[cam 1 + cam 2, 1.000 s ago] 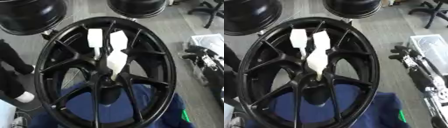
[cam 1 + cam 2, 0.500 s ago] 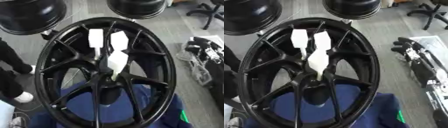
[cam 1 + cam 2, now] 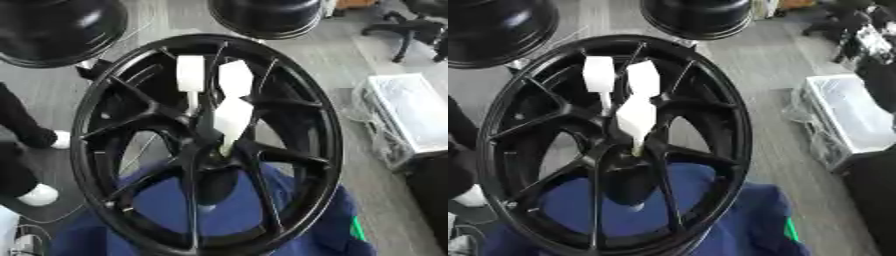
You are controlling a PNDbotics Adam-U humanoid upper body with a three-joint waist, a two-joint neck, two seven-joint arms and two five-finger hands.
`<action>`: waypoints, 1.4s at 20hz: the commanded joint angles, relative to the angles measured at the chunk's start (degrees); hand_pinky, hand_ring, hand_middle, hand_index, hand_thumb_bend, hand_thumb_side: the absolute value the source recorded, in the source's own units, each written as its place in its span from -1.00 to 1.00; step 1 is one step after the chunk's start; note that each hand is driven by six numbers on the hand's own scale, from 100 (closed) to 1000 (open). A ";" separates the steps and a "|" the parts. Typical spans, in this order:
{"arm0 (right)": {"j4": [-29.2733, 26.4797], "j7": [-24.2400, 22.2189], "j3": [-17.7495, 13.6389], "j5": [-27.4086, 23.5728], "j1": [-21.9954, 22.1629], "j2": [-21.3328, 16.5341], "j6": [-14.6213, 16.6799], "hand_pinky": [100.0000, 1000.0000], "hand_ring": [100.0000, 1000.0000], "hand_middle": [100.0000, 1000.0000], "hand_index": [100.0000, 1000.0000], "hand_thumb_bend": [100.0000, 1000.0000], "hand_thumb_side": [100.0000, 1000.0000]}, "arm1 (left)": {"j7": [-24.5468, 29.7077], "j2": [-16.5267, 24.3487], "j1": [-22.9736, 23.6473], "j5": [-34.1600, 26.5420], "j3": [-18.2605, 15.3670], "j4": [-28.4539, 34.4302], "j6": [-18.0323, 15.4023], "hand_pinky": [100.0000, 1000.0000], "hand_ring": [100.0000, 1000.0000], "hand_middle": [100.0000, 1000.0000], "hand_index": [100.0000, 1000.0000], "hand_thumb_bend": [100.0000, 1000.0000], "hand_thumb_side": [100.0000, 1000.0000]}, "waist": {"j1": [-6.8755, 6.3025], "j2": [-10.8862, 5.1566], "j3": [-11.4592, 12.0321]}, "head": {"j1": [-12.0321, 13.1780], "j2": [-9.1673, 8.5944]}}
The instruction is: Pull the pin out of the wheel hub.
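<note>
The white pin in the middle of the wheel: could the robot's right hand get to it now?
Probably yes. The pin stands uncovered at the wheel hub's centre, open from the right. The right hand seems to show at the upper right edge, apart.

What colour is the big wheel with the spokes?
The wheel hub is glossy black all over, with white pieces standing out at its middle. It shows best in the left eye view.

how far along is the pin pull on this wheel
Nothing looks done: the white pin sits with its tip in the wheel hub. Nothing is in hand: no hand touches it, and what seems to be the right hand is far off at upper right. Left: grasp the pin and pull it out.
</note>
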State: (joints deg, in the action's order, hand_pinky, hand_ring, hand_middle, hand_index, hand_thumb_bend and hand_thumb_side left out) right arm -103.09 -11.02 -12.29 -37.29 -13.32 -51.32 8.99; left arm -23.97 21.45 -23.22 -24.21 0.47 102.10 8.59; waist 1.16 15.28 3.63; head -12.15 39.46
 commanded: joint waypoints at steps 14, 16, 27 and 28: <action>-11.49 -16.08 15.59 2.93 -17.13 -5.90 5.02 0.94 0.71 0.75 0.86 -1.00 -0.15 | -0.39 3.96 1.06 0.50 -0.83 0.52 -0.09 -0.17 0.35 0.25 0.32 -0.90 0.45 | 1.20 -1.41 -1.89 | 1.46 1.62; -11.50 -17.26 17.20 6.39 -18.11 -5.81 5.19 0.92 0.71 0.75 0.87 -1.00 -0.13 | -0.48 4.29 1.29 0.49 -0.89 0.50 -0.08 -0.17 0.35 0.25 0.32 -0.90 0.45 | 1.39 -1.34 -2.20 | 1.67 1.99; -11.50 -21.07 25.14 25.53 -18.33 -5.09 9.94 0.87 0.67 0.69 0.80 -1.00 -0.09 | -0.79 5.29 0.94 0.26 -1.48 0.74 -0.31 -0.17 0.36 0.26 0.32 -0.90 0.44 | 1.54 -0.83 -3.04 | 1.76 2.65; -11.50 -21.00 25.67 26.86 -18.01 -5.06 10.08 0.87 0.68 0.69 0.81 -1.00 -0.08 | -0.95 5.58 1.01 0.15 -1.71 0.81 -0.44 -0.17 0.36 0.26 0.32 -0.90 0.44 | 1.56 -0.80 -3.19 | 1.76 2.66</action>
State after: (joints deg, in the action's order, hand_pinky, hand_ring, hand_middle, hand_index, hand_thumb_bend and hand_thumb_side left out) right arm -113.68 -31.95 13.30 -12.23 -30.91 -55.37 18.61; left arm -24.61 25.13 -21.63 -24.21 -0.41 102.04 8.30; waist 2.73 15.30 0.44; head -10.56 41.90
